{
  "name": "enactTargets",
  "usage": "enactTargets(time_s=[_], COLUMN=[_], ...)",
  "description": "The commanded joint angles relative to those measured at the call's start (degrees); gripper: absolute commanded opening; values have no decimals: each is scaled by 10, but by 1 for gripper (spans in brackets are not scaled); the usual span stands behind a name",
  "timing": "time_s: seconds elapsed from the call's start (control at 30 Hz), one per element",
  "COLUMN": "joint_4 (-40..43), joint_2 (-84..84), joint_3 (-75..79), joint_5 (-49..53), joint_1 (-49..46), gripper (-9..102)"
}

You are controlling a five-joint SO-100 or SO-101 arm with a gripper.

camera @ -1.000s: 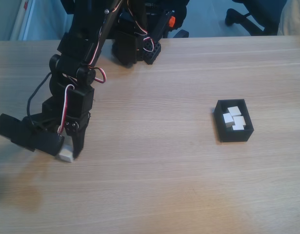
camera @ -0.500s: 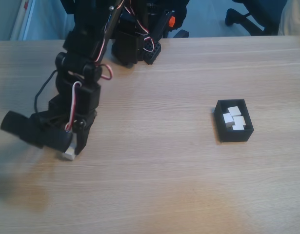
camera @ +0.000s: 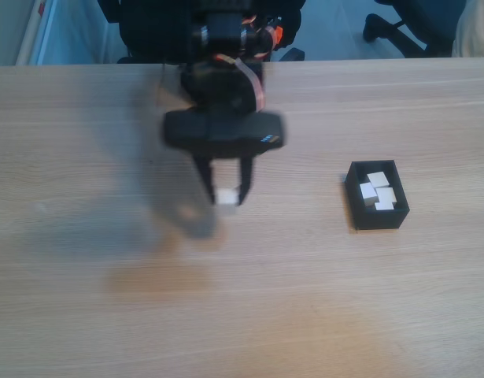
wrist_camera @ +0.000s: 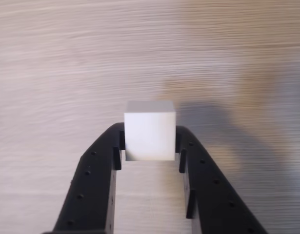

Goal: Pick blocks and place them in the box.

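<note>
Tool [wrist_camera: 150,148] clamped on block [wrist_camera: 150,131], held above counter [camera: 304,299], left of box [camera: 376,216] in fixed view. Block looks light, rigid, smooth; flat opposite faces are the sound grip.

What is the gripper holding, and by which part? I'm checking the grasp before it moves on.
A block, pinched by two opposite side faces between the fingertips of the gripper; its top and front faces stay clear.

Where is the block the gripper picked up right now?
In the fixed view the block is clamped between the gripper fingertips above the table's middle, left of the box, well short of it.
</note>
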State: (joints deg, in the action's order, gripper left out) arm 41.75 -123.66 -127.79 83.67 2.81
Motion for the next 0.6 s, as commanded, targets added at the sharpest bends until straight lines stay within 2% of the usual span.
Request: enactTargets(time_s=[0.0,0.3,0.57], joint_4=[27,79,87], joint_2=[-64,-100,23], joint_3=[1,7,123], joint_5=[-33,-93,-174], joint_1=[78,285,368], gripper=[0,0,0])
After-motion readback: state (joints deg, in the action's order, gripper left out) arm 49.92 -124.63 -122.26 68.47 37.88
